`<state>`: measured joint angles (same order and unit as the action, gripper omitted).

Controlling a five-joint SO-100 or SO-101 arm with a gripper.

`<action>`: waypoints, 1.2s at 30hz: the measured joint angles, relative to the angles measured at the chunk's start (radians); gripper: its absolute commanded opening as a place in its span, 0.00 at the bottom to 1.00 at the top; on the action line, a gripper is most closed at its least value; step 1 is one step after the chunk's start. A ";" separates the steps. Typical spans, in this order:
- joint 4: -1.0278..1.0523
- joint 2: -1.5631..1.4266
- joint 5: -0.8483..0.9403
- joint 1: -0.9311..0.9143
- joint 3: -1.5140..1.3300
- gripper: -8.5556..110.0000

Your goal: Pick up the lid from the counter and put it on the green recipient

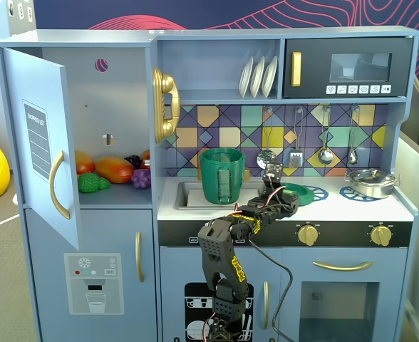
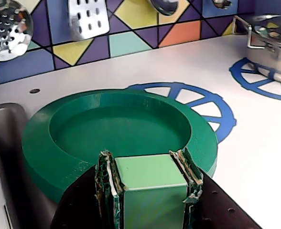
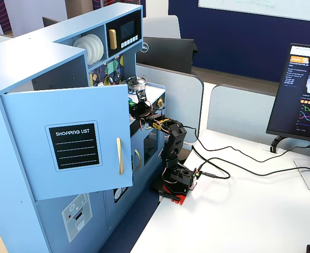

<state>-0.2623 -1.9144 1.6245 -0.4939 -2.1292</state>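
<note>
Your tool (image 2: 150,191) is closed on the small square knob (image 2: 151,177) of the lid (image 2: 73,138), which lies flat on the white counter (image 2: 255,157) just right of the sink (image 2: 2,143), partly over a blue burner ring (image 2: 212,107). The lid looks like light, stiff, smooth plastic, a round green disc with a raised rim, so the knob is the right place to hold. I judge it may slip or tilt while you carry it left to the tall dark-green pot (image 1: 221,175) in the sink.

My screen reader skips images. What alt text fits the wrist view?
The claw grips the light green knob of the lid, which lies on the white counter over a blue burner ring; a silver pan sits top right.
</note>
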 measured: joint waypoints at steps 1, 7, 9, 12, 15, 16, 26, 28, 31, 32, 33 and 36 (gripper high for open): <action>-0.005 0.000 0.000 0.000 0.000 0.07; -0.002 0.000 0.000 -0.009 0.032 0.07; 0.029 -0.009 0.000 -0.018 0.080 0.07; 0.127 -0.043 -0.005 -0.037 0.175 0.07; 0.267 -0.095 -0.020 -0.038 0.275 0.07; 0.316 -0.114 -0.026 -0.031 0.308 0.07; 0.621 -0.187 -0.032 0.143 0.558 0.07; 0.643 -0.187 -0.018 0.190 0.580 0.07; 0.661 -0.187 0.014 0.267 0.589 0.07; 0.661 -0.187 0.025 0.295 0.589 0.07; 0.661 -0.187 0.034 0.319 0.589 0.07; 0.664 -0.187 0.054 0.365 0.589 0.07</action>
<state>0.4019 -2.1016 1.6782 -0.1289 -1.5401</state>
